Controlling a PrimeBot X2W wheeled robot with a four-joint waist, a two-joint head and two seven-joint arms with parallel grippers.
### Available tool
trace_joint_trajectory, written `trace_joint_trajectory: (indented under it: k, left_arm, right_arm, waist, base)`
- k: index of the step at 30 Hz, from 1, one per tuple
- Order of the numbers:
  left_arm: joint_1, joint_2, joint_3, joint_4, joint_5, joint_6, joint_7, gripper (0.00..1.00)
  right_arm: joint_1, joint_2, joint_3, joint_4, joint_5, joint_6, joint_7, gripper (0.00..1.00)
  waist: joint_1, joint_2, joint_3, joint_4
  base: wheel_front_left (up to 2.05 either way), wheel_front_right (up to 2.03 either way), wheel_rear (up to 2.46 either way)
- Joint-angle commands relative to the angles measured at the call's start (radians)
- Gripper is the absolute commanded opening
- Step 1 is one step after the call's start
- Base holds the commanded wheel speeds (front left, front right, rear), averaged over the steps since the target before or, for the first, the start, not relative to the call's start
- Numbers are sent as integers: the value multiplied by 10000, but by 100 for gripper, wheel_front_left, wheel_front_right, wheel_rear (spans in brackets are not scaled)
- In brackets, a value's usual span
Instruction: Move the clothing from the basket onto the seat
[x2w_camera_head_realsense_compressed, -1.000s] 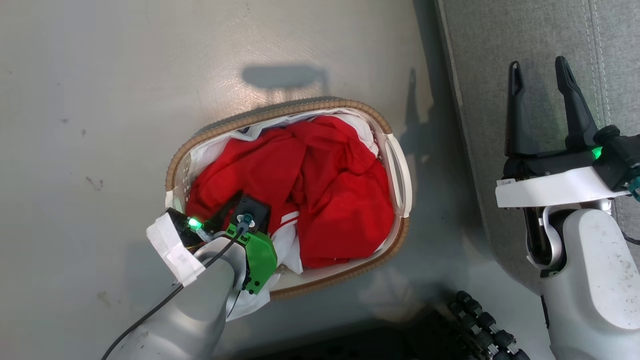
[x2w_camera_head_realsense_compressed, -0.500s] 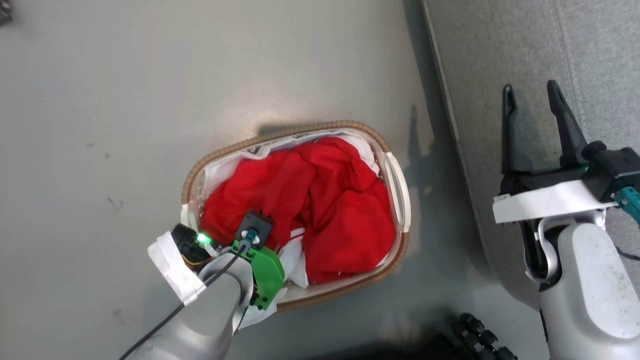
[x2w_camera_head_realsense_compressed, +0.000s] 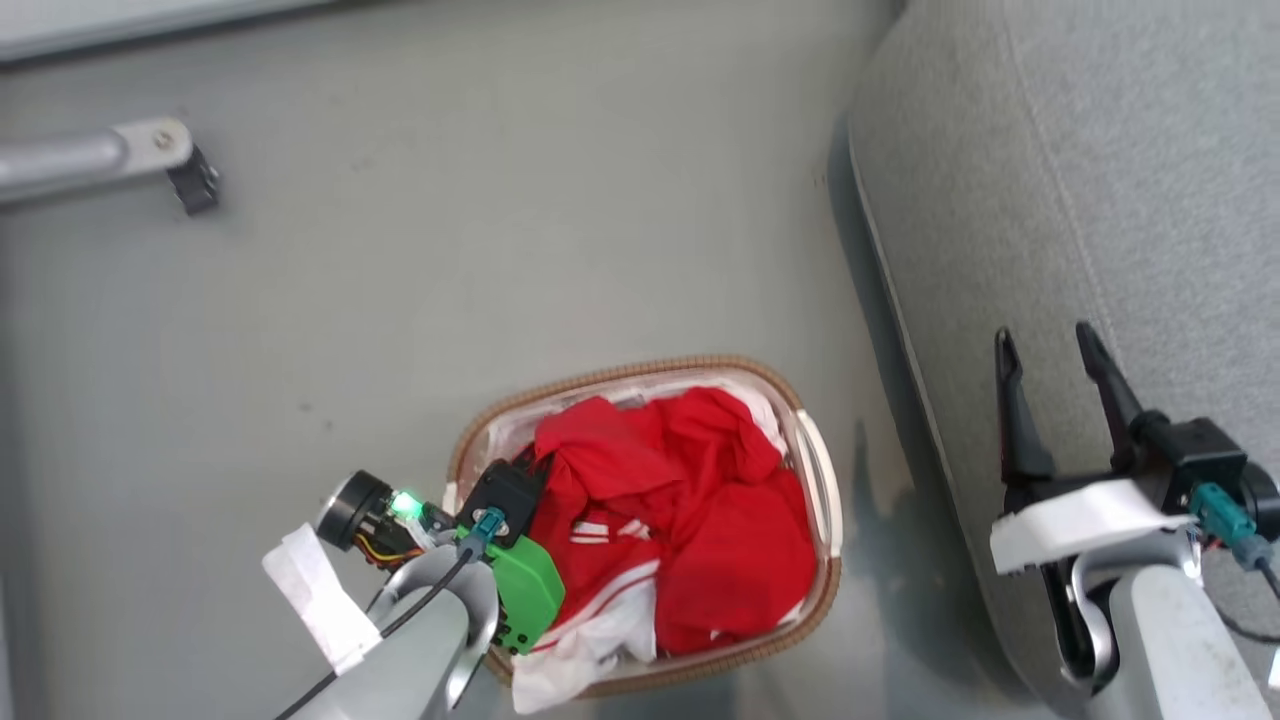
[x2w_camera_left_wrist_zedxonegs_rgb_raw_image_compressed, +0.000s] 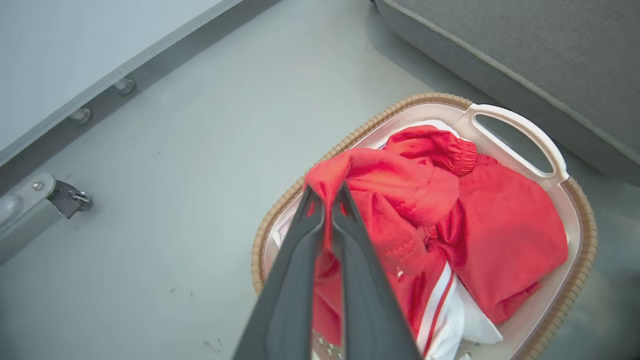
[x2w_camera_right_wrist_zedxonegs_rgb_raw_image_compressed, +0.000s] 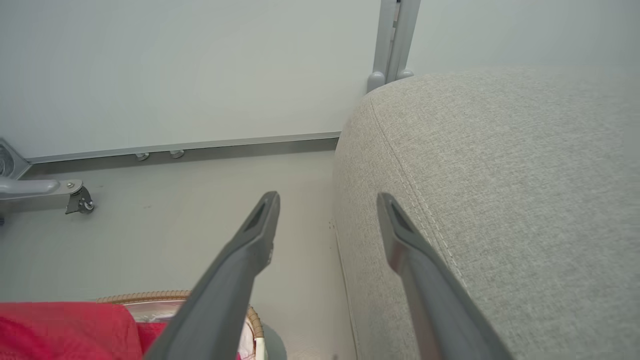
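left wrist view: your left claw (x2w_camera_left_wrist_zedxonegs_rgb_raw_image_compressed: 327, 194) is pinching a fold of the red clothing (x2w_camera_left_wrist_zedxonegs_rgb_raw_image_compressed: 500, 240) at its tips, the fingers almost pressed together with only fabric between them. the rest of the clothing lies in the basket (x2w_camera_left_wrist_zedxonegs_rgb_raw_image_compressed: 520, 125), below and right of the claw. some white cloth (x2w_camera_left_wrist_zedxonegs_rgb_raw_image_compressed: 472, 322) sits under the red near the claw's base. the seat (x2w_camera_left_wrist_zedxonegs_rgb_raw_image_compressed: 525, 45) is beyond the basket, up and right of the tips.

head view: your right claw (x2w_camera_head_realsense_compressed: 1042, 338) is spread and holds nothing, hovering over the seat's edge. the basket stands on the floor (x2w_camera_head_realsense_compressed: 500, 250) to that claw's left, near the seat but apart from it. the left wrist covers its own fingers here.

right wrist view: the two fingers stand wide apart. the seat is under the right one, and the basket rim is low on their left.

what could go wrong: the grip is a thin bite at the very tips, so the fabric may slide out as you lift. the garments look tangled, so one may drag another, or the white cloth, and tip the basket. a hanging tail could catch the rim or drop on the floor short of the seat.
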Motion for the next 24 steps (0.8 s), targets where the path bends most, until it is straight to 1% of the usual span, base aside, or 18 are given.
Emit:
trace_joint_trajectory:
  k: [1,6,7,12,18,24]
  left_arm:
    - [228,200,-3,-272,138,-22,-37,0]
    - [133,947,-101,-1197,638,-91,-39,0]
    - [68,1038,-124,-1308,685,-119,-37,0]
    - [-596,1841,-236,-2308,1071,-290,201,0]
    - [-1608,2622,-107,-3761,1273,-499,954,0]
    - [-2565,3098,172,-4599,1396,-580,1352,0]
  right_arm:
    - [361,-32,-32,90,-100,-6,-32,100]
    - [1020,-32,14,278,-85,-6,-32,100]
    - [1097,-32,26,292,-84,-6,-32,100]
    - [1572,-32,145,385,-91,-6,-32,100]
    - [1679,-32,263,346,-91,-6,-32,100]
    - [1480,-33,511,328,-60,-7,-32,100]
  waist:
    - [1,0,-1774,632]
    - [1,0,-2903,695]
    - [1,0,-3025,692]
    - [1,0,-3806,604]
    - [1,0,-4063,465]
    - [1,0,-4065,308]
  base:
    - [0,0,0]
    - [0,0,0]
    - [0,0,0]
    - [0,0,0]
    - [0,0,0]
    - [0,0,0]
